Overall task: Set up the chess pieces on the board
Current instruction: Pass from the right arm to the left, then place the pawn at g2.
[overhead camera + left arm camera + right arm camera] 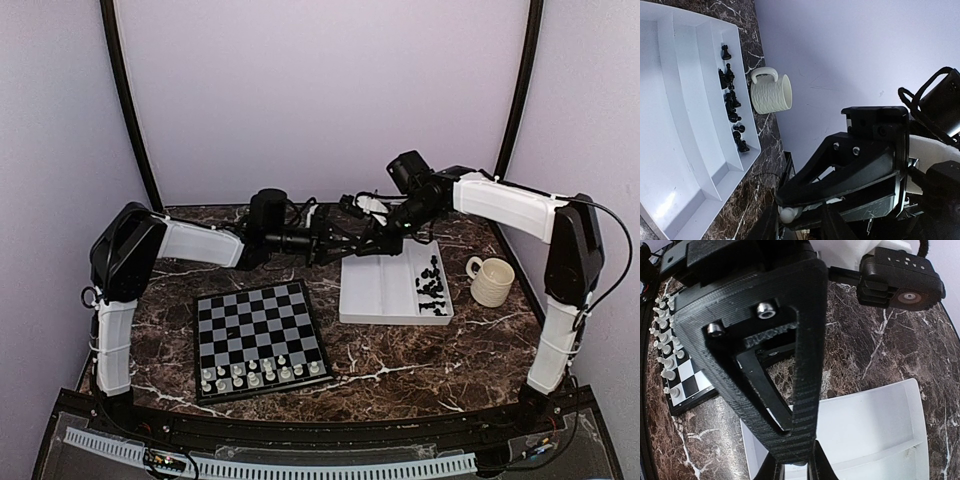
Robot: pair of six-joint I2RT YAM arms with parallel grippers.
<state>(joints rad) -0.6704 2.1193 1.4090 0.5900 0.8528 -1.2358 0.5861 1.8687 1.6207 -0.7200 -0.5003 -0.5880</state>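
The board (260, 318) lies at the near left, with two rows of white chess pieces (262, 372) along its near edge; it also shows in the right wrist view (687, 385). Black chess pieces (432, 282) lie in the tray's right compartment and show in the left wrist view (732, 107). Both grippers meet in the air over the tray's far edge. My right gripper (388, 230) is shut on a small white piece (787, 215). My left gripper (351, 246) is open, and its fingers (832, 227) stand on either side of that piece.
The white three-compartment tray (375, 285) sits right of the board, and its left compartment holds nothing. A cream ribbed mug (490, 280) stands right of the tray, near the right arm's base. Marble table, purple walls behind.
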